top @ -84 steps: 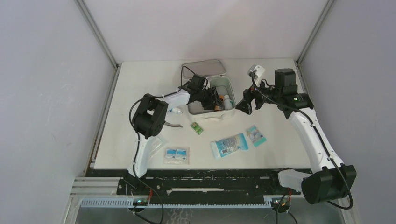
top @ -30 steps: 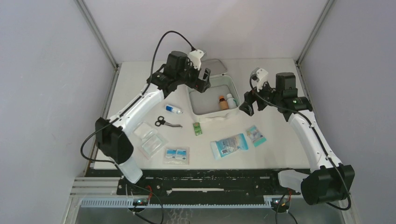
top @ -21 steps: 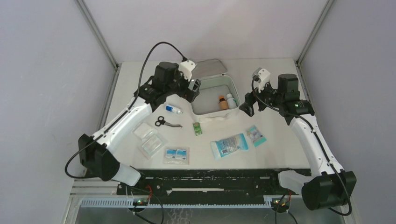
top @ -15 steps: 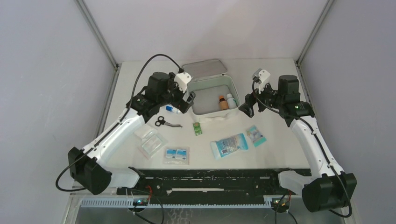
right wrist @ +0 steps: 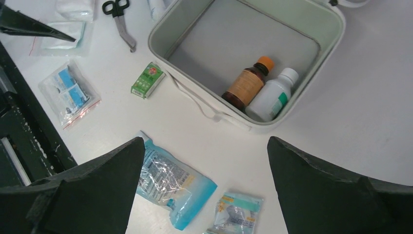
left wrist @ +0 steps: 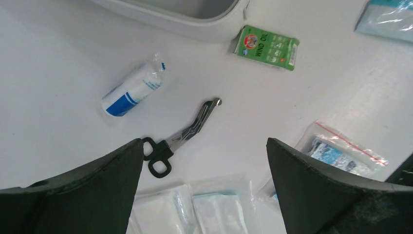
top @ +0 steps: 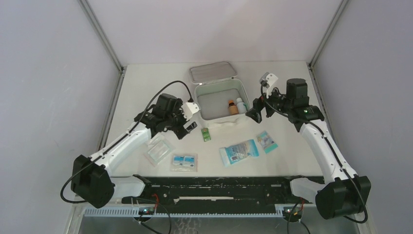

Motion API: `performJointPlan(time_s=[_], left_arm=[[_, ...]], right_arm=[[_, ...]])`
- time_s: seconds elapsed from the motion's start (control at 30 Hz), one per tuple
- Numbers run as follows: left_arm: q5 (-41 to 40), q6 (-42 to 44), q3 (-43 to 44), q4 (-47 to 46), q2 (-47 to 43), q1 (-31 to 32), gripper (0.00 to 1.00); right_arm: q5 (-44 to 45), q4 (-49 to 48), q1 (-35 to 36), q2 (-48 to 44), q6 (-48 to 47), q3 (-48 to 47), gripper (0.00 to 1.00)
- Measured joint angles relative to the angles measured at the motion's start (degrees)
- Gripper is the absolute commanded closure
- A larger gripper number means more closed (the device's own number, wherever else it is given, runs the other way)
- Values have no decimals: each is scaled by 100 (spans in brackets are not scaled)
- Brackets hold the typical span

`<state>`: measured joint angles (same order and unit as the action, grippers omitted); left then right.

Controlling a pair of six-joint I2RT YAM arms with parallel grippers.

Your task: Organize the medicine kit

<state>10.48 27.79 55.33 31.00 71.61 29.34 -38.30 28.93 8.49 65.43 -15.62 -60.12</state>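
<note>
You are early in this job. The medicine kit (top: 217, 119) sits open at the far middle of the table (top: 146, 83), its lid (top: 213, 71) folded back flat on the far side. Only two things are packed: a brown bottle (right wrist: 247, 84) and a white bottle (right wrist: 271, 95), side by side in the kit's right part. The rest of the grey inside is bare.

Everything else lies out on the table. A green packet (top: 205, 134) rests just near of the kit's front wall. To the left are a blue-and-white tube (left wrist: 132, 87) and a pair of scissors (left wrist: 180, 139), with flat gauze packs (top: 158, 148) nearer to you and a clear bag of blue sachets (top: 184, 162) near the front edge. Right of centre lie a large blue pouch (top: 238, 151) and a small blue packet (top: 267, 141). By my count, eight items are left to pack, and then likely the lid to close.

Your left gripper (left wrist: 203, 141) hangs over the scissors with its fingers spread wide, holding nothing. Your right gripper (right wrist: 204, 139) hovers by the kit's right side, equally wide and empty.

The table is plain white and matte. Grey panels wall it in on the left, right and far sides, with metal posts in the far corners and a black rail along the near edge.
</note>
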Motion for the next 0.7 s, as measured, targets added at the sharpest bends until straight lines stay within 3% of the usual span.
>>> performJointPlan(time_s=[0.33, 0.7], left_arm=[[195, 859, -96, -170, 584, -619, 5], [964, 1543, -94, -105, 1241, -634, 10]], right_arm=[[-55, 15, 343, 155, -59, 24, 5], [26, 72, 667, 365, -179, 24, 6]])
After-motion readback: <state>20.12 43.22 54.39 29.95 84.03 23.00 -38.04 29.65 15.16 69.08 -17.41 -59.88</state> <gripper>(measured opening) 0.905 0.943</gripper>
